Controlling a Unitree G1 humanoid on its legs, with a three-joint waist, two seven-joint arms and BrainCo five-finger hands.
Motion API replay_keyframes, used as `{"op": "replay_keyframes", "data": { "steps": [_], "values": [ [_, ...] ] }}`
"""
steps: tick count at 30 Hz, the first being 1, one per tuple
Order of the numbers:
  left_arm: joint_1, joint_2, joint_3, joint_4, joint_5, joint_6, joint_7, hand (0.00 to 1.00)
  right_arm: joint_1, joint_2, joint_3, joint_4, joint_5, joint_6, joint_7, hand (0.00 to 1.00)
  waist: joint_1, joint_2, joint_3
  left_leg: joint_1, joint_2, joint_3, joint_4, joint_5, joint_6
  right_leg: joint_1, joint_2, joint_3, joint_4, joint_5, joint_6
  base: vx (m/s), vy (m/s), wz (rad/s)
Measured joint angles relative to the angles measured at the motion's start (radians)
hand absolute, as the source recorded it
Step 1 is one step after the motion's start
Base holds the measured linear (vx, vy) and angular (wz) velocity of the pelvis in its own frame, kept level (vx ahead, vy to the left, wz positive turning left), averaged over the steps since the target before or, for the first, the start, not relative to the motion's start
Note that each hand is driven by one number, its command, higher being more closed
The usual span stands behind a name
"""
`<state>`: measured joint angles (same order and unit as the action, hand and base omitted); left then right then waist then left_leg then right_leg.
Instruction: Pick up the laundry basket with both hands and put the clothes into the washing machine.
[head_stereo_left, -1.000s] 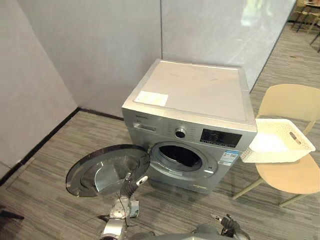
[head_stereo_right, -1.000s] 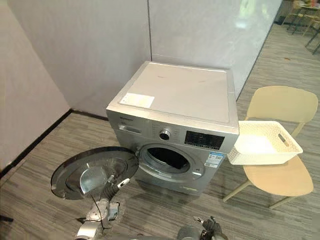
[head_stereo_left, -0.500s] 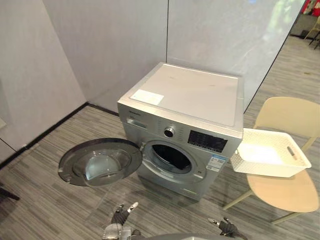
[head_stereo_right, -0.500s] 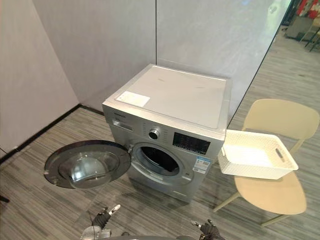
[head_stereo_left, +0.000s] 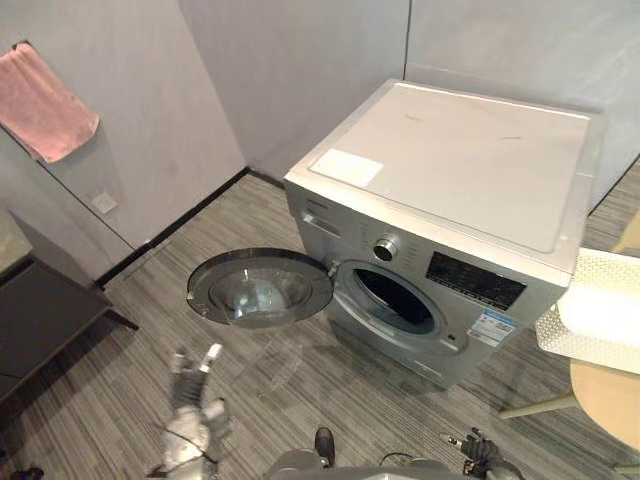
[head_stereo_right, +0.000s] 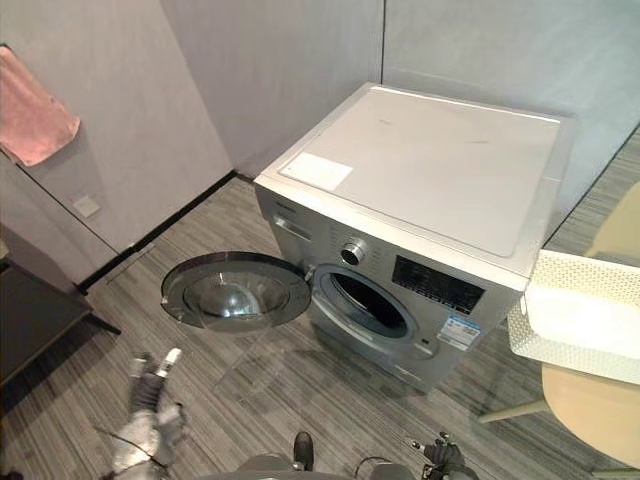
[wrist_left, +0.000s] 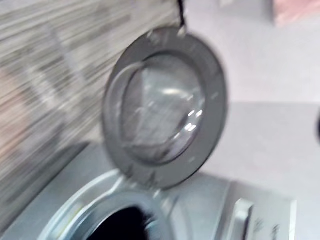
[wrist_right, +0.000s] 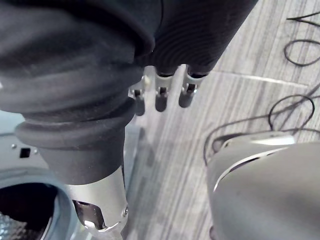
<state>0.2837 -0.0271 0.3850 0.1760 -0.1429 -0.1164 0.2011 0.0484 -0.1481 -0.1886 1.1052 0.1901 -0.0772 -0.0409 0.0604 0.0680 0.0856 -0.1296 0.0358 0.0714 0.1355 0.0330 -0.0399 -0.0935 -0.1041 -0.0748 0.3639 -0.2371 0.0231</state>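
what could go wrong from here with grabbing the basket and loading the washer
The laundry basket juts past the chair seat at the far right, away from both the left hand and right hand; an uneven lift could tip it.
The open door sticks out low beside the washing machine opening, near the left hand; it could get knocked.

We see the left arm reaching forward low on the left, its left hand (head_stereo_left: 186, 378) empty, fingers (head_stereo_left: 211, 353) spread and loosely straight. The right hand (head_stereo_left: 472, 448) hangs low on the right, its fingers (wrist_right: 161, 100) relaxed, holding nothing.
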Motion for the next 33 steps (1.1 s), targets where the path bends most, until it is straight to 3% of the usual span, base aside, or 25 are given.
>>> {"op": "replay_keyframes", "data": {
  "steps": [2, 3, 7, 12, 15, 18, 20, 25, 28, 29, 33],
  "values": [
    [0.007, 0.003, 0.044, -0.103, 0.008, -0.002, 0.023, 0.00, 0.007, 0.016, 0.005, -0.046, 0.001, -0.004, 0.002, 0.00, 0.010, -0.016, 0.005, -0.031, -0.001, -0.020, 0.067, -0.013, -0.008, 0.014, -0.006, 0.007, -0.030, 0.013, 0.013, 0.06, -0.020, -0.17],
    [0.010, 0.004, 0.063, -0.164, 0.023, -0.003, 0.039, 0.00, 0.012, 0.023, 0.017, -0.075, 0.001, -0.004, 0.004, 0.00, 0.011, -0.020, 0.006, -0.052, 0.005, -0.028, 0.112, -0.030, 0.009, 0.022, -0.003, 0.009, -0.046, 0.022, 0.024, 0.03, 0.011, -0.12],
    [0.003, 0.015, 0.119, -0.345, 0.079, -0.004, 0.072, 0.00, 0.041, 0.059, 0.027, -0.136, 0.005, -0.013, 0.025, 0.00, 0.010, -0.023, 0.000, -0.054, 0.054, -0.028, 0.135, -0.112, 0.003, 0.028, 0.045, 0.020, -0.072, 0.029, 0.021, 0.00, -0.012, -0.17],
    [-0.052, 0.090, 0.163, -0.355, 0.122, 0.011, 0.089, 0.00, 0.118, 0.084, 0.019, -0.146, 0.006, -0.009, 0.047, 0.00, 0.012, -0.068, -0.021, -0.053, 0.070, -0.009, 0.114, -0.123, -0.003, 0.035, 0.062, 0.022, -0.122, 0.052, 0.026, 0.01, 0.008, -0.09],
    [-0.137, 0.200, 0.191, -0.245, 0.128, 0.031, 0.090, 0.00, 0.137, 0.085, -0.008, -0.142, 0.007, -0.002, 0.058, 0.00, 0.011, -0.085, -0.031, -0.084, 0.084, -0.010, 0.117, -0.124, -0.006, 0.026, 0.078, 0.021, -0.165, 0.083, 0.024, 0.02, 0.006, -0.08],
    [-0.262, 0.361, 0.228, -0.088, 0.127, 0.060, 0.089, 0.00, 0.133, 0.087, -0.015, -0.139, 0.008, -0.001, 0.070, 0.00, 0.012, -0.117, -0.033, -0.140, 0.110, -0.011, 0.128, -0.121, -0.014, 0.001, 0.106, 0.026, -0.230, 0.135, 0.016, 0.01, -0.017, -0.17],
    [-0.359, 0.514, 0.254, 0.040, 0.116, 0.073, 0.085, 0.00, 0.109, 0.087, -0.014, -0.140, 0.008, 0.000, 0.087, 0.00, 0.012, -0.154, -0.019, -0.189, 0.137, -0.007, 0.148, -0.122, -0.018, -0.021, 0.132, 0.042, -0.268, 0.175, 0.013, 0.01, -0.032, -0.29],
    [-0.683, 0.776, 0.201, 0.313, 0.114, 0.093, 0.052, 0.00, 0.075, 0.087, 0.033, -0.173, 0.048, -0.002, 0.111, 0.00, 0.018, -0.222, 0.020, -0.314, 0.182, -0.031, 0.218, -0.127, -0.026, -0.075, 0.177, 0.043, -0.335, 0.249, 0.017, -0.07, -0.025, -0.15],
    [-0.909, 0.862, 0.112, 0.449, 0.113, 0.102, 0.009, 0.00, 0.074, 0.092, 0.052, -0.226, 0.078, -0.003, 0.113, 0.00, 0.036, -0.237, 0.049, -0.400, 0.215, -0.060, 0.277, -0.142, -0.041, -0.109, 0.211, 0.028, -0.366, 0.289, 0.003, -0.13, -0.012, -0.07],
    [-1.004, 0.882, 0.072, 0.498, 0.110, 0.109, -0.010, 0.00, 0.073, 0.093, 0.064, -0.247, 0.095, -0.005, 0.113, 0.00, 0.038, -0.256, 0.060, -0.430, 0.228, -0.077, 0.303, -0.152, -0.046, -0.117, 0.226, 0.021, -0.374, 0.296, 0.002, -0.17, -0.014, -0.04],
    [-1.268, 0.906, -0.082, 0.572, 0.105, 0.115, -0.051, 0.00, 0.073, 0.110, 0.096, -0.289, 0.144, -0.013, 0.112, 0.00, 0.045, -0.299, 0.087, -0.561, 0.264, -0.131, 0.365, -0.158, -0.058, -0.195, 0.275, -0.010, -0.388, 0.315, -0.007, -0.12, -0.037, -0.06]
  ]
}}
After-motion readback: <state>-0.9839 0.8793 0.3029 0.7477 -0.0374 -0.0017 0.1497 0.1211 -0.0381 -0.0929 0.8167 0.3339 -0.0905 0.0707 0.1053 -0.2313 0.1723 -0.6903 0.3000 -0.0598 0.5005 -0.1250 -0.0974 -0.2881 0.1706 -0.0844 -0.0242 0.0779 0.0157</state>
